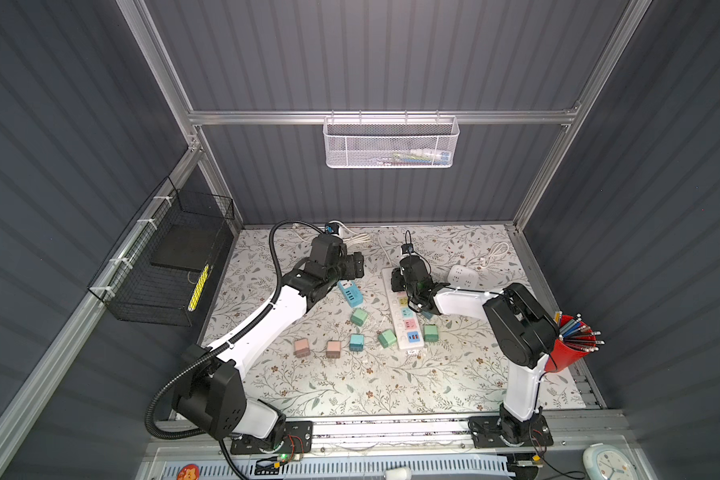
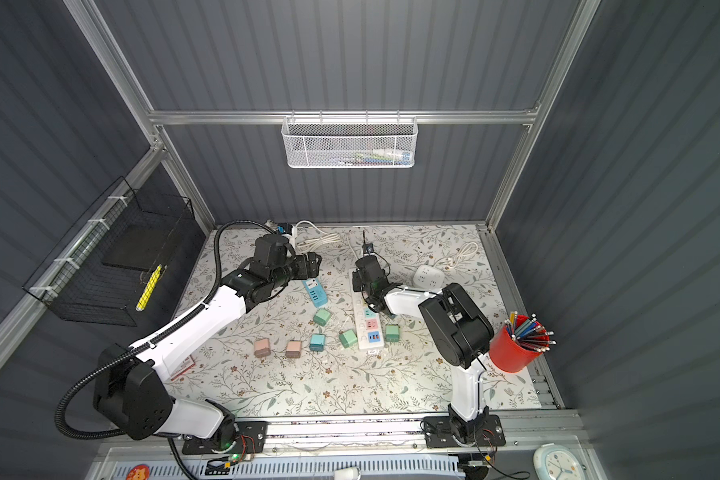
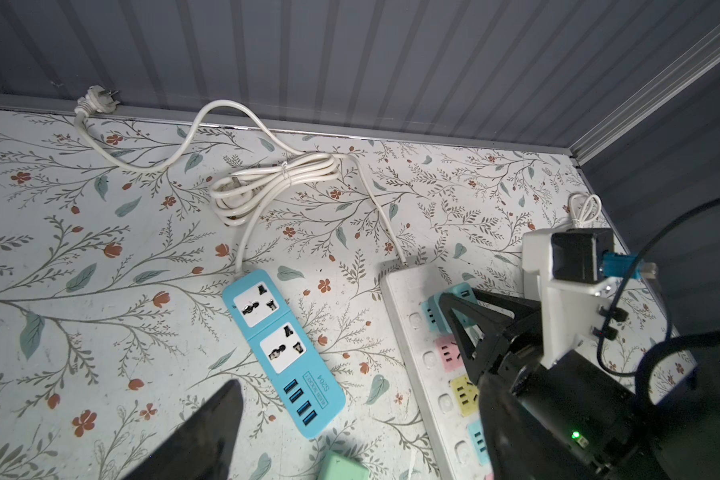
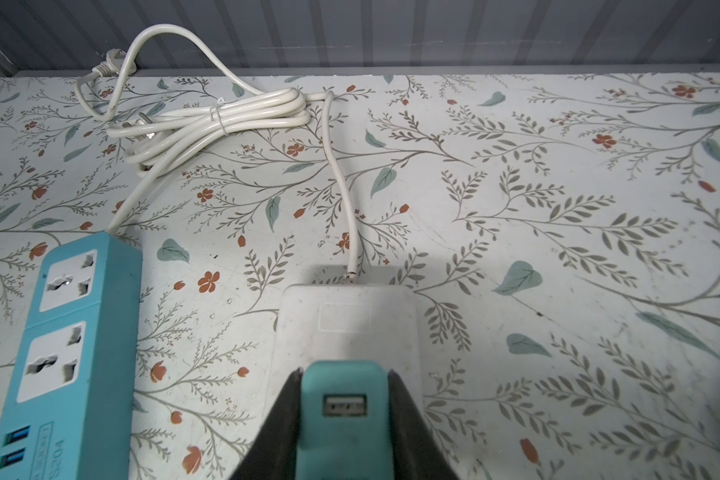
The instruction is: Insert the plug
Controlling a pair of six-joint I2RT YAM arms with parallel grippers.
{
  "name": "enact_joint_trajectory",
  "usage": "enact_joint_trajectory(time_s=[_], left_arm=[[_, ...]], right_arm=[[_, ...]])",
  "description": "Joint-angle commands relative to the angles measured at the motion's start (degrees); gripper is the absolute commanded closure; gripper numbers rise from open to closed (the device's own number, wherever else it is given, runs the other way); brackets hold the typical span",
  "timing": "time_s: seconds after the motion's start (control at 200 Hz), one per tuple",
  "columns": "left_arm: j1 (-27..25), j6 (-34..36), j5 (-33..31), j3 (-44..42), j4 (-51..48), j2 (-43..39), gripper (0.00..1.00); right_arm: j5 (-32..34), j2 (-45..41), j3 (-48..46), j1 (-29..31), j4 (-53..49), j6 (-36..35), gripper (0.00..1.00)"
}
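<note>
Teal plastic sits clamped between the dark fingers of your right gripper (image 4: 345, 374). That is the teal plug (image 4: 344, 424), USB port facing the wrist camera, held over the far end of the white power strip (image 4: 350, 316). In the left wrist view the plug (image 3: 460, 293) stands at the strip's endmost teal socket (image 3: 430, 318). Its prongs are hidden by its own body and the fingers, so you cannot tell whether they are seated or only touching.

Your left gripper (image 1: 359, 266) stands wide open near the far end of the blue power strip (image 1: 350, 293), not touching it. Both of its fingers (image 3: 208, 432) show in its wrist view, cut off by the frame.

For room, a bare lane of floral tabletop (image 1: 350, 386) runs between the two strips, and the band along the near edge is open. Toward the back edge the coiled white cord (image 4: 225, 120) lies behind the blue strip, and both strips' cords lead toward it. Loose plugs crowd the white strip's near end, with a green plug (image 1: 430, 332) just beside it on the right. A round white adapter (image 1: 463, 275) lies right of the strip's far end, and a red pen cup (image 1: 570, 349) stands at the right edge.

In both top views your right gripper and wrist hide the strip's far end and the plug
</note>
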Motion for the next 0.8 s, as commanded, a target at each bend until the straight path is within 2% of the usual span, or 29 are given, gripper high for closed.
enact_joint_trajectory(time_s=[0.0,0.43,0.715,0.755,0.795], left_arm=[[0.3,1.2,0.3,-0.8,0.6,-1.5,0.11],[0.3,1.2,0.4,-0.5,0.6,-0.7,0.11],[0.3,0.9,0.7,-0.6,0.6,-0.8,0.11],[0.4,0.9,0.7,-0.8,0.5,-0.8,0.11],[0.3,0.9,0.8,-0.8,0.5,-0.9,0.11]], right_arm=[[-0.2,1.7,-0.7,-0.3,-0.1,0.0,0.88],[0.4,2.6,0.0,0.2,-4.5,-1.2,0.88],[-0.1,6.0,1.9,0.9,-14.8,0.8,0.87],[0.1,6.3,1.8,0.9,-16.1,1.1,0.96],[1.2,5.8,1.1,1.3,-16.4,1.3,0.93]])
